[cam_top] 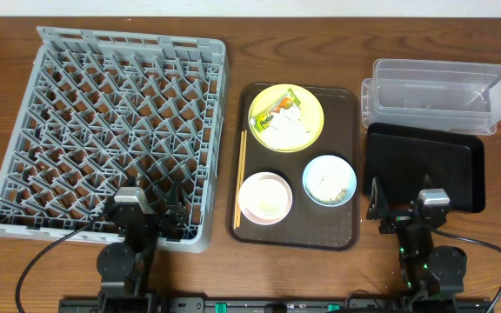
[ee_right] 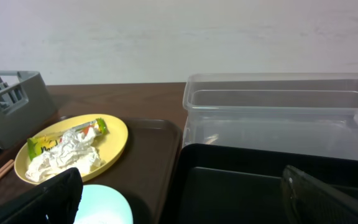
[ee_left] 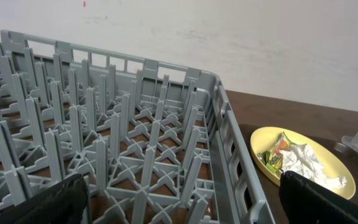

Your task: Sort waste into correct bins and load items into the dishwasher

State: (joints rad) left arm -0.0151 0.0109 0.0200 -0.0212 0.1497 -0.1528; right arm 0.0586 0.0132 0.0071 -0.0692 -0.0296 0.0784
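**A:** Where's the waste?

**B:** Upper middle of the overhead view. The snack wrapper (cam_top: 278,109) and the crumpled napkin (cam_top: 289,128) lie together on the yellow plate (cam_top: 308,103). The plate sits at the top of the brown serving tray (cam_top: 344,103).

**A:** And the rest of the dishes?

**B:** All on that same tray. The chopsticks (cam_top: 241,178) lie along its left edge. The pink bowl (cam_top: 265,198) is at its lower left. The blue bowl (cam_top: 330,180), at the lower right, has pale scraps (cam_top: 327,182) scattered inside it.

**A:** The bins?

**B:** The clear tub (cam_top: 437,94) is at the upper right of the frame. The black tray (cam_top: 424,161) is just below it, and their edges are very close. The grey dish rack (cam_top: 111,130) fills the left side, and I see only pegs in it.

**A:** How do the arms sit?

**B:** Both are low at the bottom edge and reach up into the frame. The left arm (cam_top: 120,261) is at the lower left, with its wrist over the rack's lower right corner. Its jaws are spread wide with nothing between them. In its wrist view the two dark fingers (ee_left: 55,202) sit in the bottom corners.

**A:** The right one?

**B:** The right arm (cam_top: 433,261) is at the lower right, with its wrist over the black tray's lower edge. Its jaws are also wide and hold nothing. Its camera looks across the black tray to the tub, with the plate at the left. Everything rests on the wooden worktop (cam_top: 7,22).
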